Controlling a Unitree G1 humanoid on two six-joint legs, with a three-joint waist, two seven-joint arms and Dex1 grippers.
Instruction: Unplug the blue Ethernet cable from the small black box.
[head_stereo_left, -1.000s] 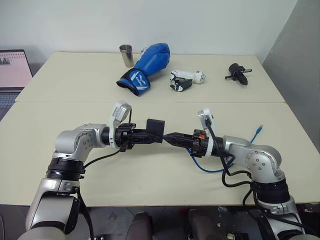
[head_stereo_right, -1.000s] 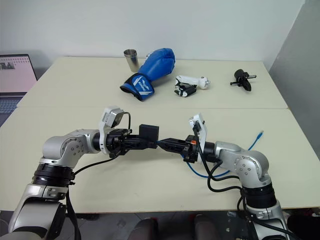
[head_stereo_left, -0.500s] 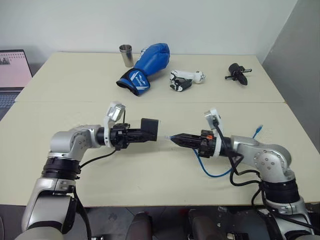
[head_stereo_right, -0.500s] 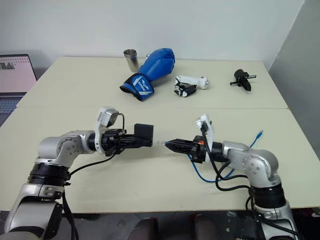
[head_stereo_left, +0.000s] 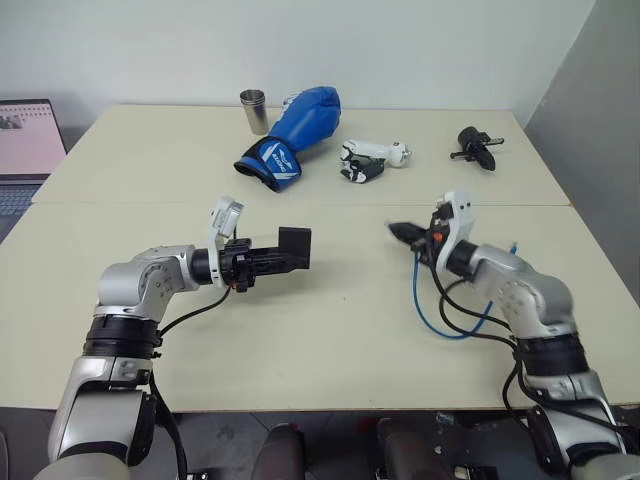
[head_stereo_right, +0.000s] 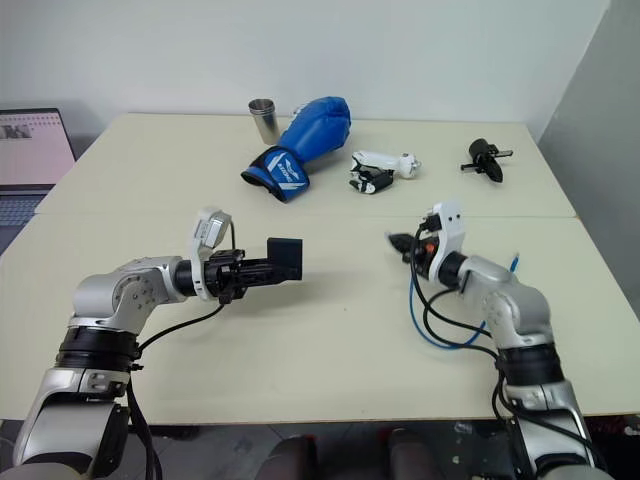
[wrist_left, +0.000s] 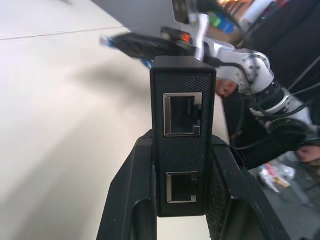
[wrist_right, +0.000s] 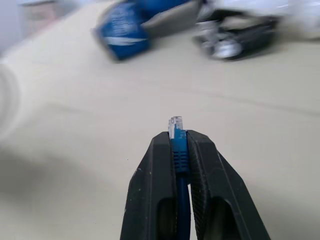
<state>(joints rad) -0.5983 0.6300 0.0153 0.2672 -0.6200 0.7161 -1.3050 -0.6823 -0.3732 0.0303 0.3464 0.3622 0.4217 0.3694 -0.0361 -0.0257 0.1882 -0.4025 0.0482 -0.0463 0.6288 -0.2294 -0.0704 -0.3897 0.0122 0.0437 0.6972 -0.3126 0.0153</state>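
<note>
Above near table (head_stereo_left: 330, 340): one small black box (head_stereo_left: 294, 248) being gripped in left gripper (wrist_left: 182, 165), held off surface, two empty ports facing out. One blue Ethernet cable (head_stereo_left: 430, 310) being pinched at clear plug end by right gripper (wrist_right: 179, 150), well apart from box; rest looping on table, far plug (head_stereo_left: 513, 262) partly hidden behind right arm.
</note>
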